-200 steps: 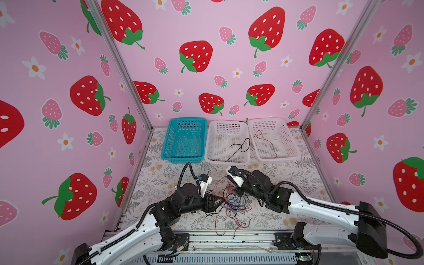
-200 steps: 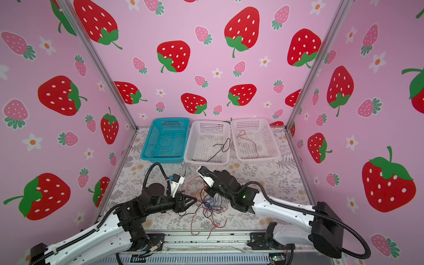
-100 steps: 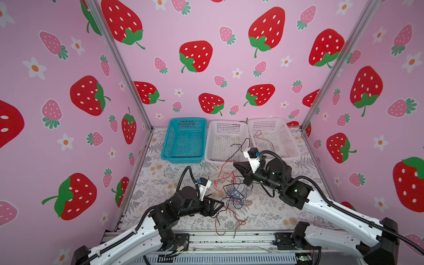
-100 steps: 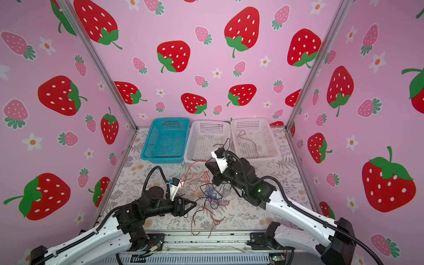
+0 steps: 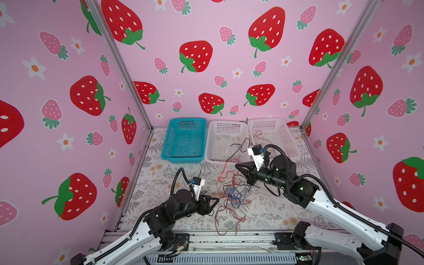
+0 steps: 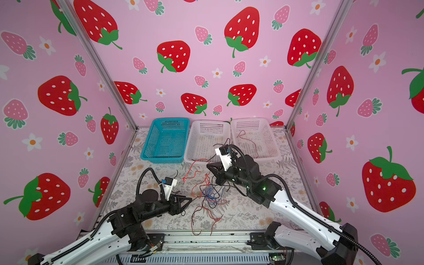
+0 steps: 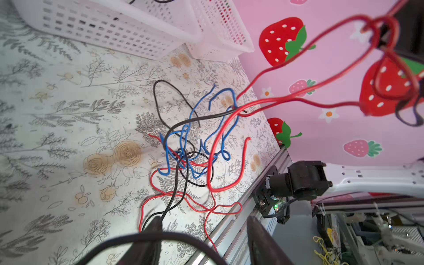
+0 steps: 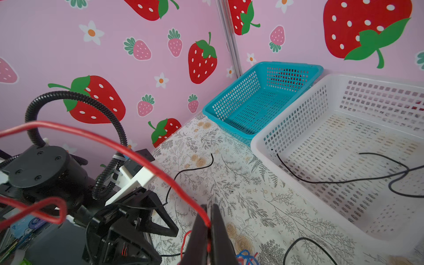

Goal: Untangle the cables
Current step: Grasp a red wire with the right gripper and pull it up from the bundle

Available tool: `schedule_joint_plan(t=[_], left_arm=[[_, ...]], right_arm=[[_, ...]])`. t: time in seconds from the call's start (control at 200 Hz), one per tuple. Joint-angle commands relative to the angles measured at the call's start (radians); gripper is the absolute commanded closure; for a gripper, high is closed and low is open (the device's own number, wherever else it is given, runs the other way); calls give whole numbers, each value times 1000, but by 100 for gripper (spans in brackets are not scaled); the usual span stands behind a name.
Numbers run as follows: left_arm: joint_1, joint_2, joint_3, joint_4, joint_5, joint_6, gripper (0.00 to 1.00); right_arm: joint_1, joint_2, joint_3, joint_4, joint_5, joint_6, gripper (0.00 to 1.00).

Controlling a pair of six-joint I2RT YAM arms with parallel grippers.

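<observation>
**Right arm has a red one up, the rest is a bird's nest**

In both top views the tangle [image 5: 234, 195] of cables sits on the floral mat [image 5: 160, 179], roughly 6 o'clock from the middle white basket [image 5: 227, 161]. A black cable [image 5: 241, 146] lies in that basket, and a red strand [image 5: 260, 135] lies in the right white basket [image 5: 291, 146].

The right gripper [image 8: 207, 220], about 1 o'clock of the pile, is pinched tight on a red cable [image 8: 110, 142]. That cable hangs clear of the mat and trails down into the knot. The left gripper [image 7: 204, 222], at 9 o'clock of the pile, has its fingers apart with nothing between them. A black wire runs up to one fingertip, and I can't tell if it touches.

These look featherlight and floppy, but springy enough to keep their kinks, and the smooth jacket would probably slip through a lazy pinch. I'd grab near a free end rather than mid-loop and pin the knot with the other arm, otherwise the whole clump just tags along
</observation>
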Motion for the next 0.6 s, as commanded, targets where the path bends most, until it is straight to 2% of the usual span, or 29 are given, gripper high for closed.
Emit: schedule_joint_plan(t=[0.0, 0.075, 0.14, 0.235, 0.285, 0.3, 0.325, 0.395, 0.435, 0.51, 0.595], left_arm=[[15, 7, 84, -112, -72, -32, 51], [34, 25, 137, -216, -114, -31, 50], [52, 69, 191, -319, -134, -14, 39], [67, 172, 267, -436, -132, 31, 34], [67, 240, 299, -471, -94, 66, 30], [66, 264, 309, -481, -81, 78, 27], [67, 305, 328, -502, -57, 99, 17], [56, 424, 377, -566, -28, 139, 12], [42, 481, 401, -583, -14, 162, 0], [28, 581, 465, -656, -11, 226, 1], [19, 647, 526, -720, 64, 294, 1]], right_arm=[[-5, -24, -11, -26, 50, 3, 100], [-7, -25, -29, -51, 103, 1, 100], [-7, -26, -39, -78, 165, -3, 100], [-6, -24, -43, -109, 207, -14, 100], [-7, -28, -43, -117, 217, -18, 100], [-7, -30, -43, -120, 220, -19, 100], [-8, -34, -39, -126, 224, -21, 100], [-14, -47, -28, -142, 236, -27, 100], [-17, -53, -21, -150, 238, -33, 100], [-28, -56, -4, -173, 250, -43, 100], [-40, -59, 5, -190, 248, -49, 100]])
